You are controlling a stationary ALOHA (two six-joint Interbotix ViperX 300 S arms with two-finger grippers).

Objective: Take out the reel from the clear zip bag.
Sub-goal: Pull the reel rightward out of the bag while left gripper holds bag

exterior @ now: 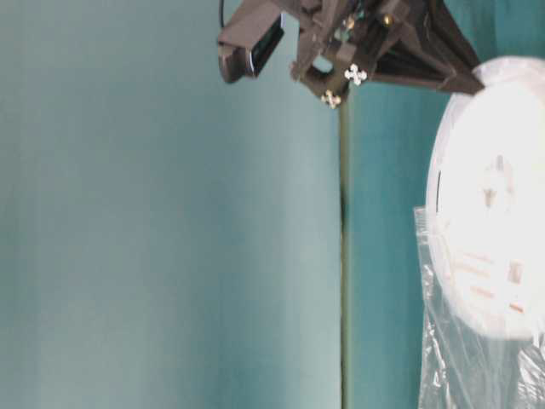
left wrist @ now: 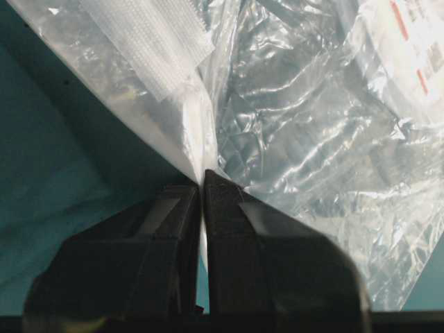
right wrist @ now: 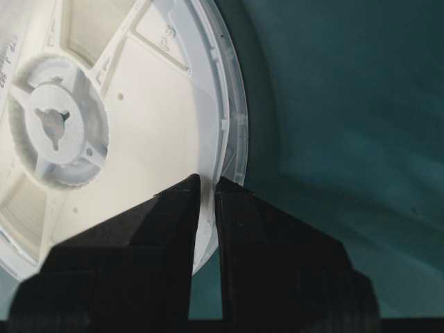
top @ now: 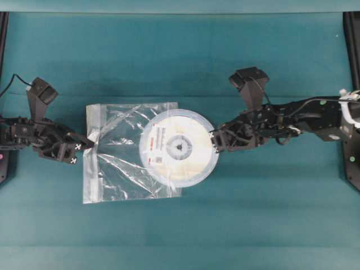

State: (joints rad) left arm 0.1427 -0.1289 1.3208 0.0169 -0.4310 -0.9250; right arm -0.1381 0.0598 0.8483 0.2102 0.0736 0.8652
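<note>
1. Overhead view: the reel point(top: 179, 148) lies on the teal counter point(top: 180, 56), its left half or so inside the clear zip bag point(top: 121, 163), its right part sticking out past the bag's right edge. The label text is way too small to read.
2. Left tool point(top: 89, 144) is pinched tight on the bag's left edge; the left wrist view shows plastic squeezed between the closed fingers point(left wrist: 166, 229), with the whitish zip strip point(left wrist: 149, 41) just above.
3. Right tool point(top: 214, 142) is clamped on the reel's right rim; in the right wrist view its fingers point(right wrist: 173, 215) sit nearly closed with the thin rim between them.
4. Table-level view is rough: the reel is blown out white and cut off at the right, and only one arm shows.
</note>
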